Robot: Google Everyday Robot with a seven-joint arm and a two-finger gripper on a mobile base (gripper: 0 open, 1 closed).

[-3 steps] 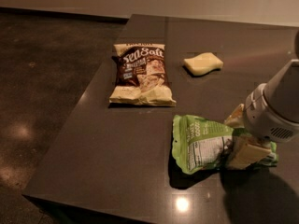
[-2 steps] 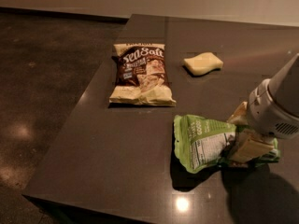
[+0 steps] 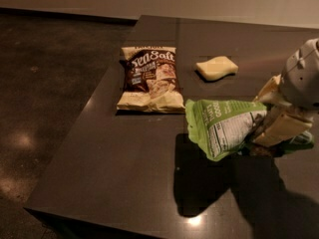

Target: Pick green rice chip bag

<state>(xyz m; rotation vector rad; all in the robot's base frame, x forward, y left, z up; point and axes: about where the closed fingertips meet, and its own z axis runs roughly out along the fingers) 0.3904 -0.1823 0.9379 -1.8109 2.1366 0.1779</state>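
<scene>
Dark table, rt side — gripper clamps green rice chip bag by its middle; light, crinkly, slippery foil.

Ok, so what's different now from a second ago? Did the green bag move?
Yes. The gripper, on the right side of the table, is shut on the middle of the green bag and has lifted it. The bag now hangs above its shadow instead of resting low on the table. The brown chip bag and the yellow block stayed put.

Likely an office or lab: dark countertop, polished dark floor, robot jaws at the counter's right.
</scene>
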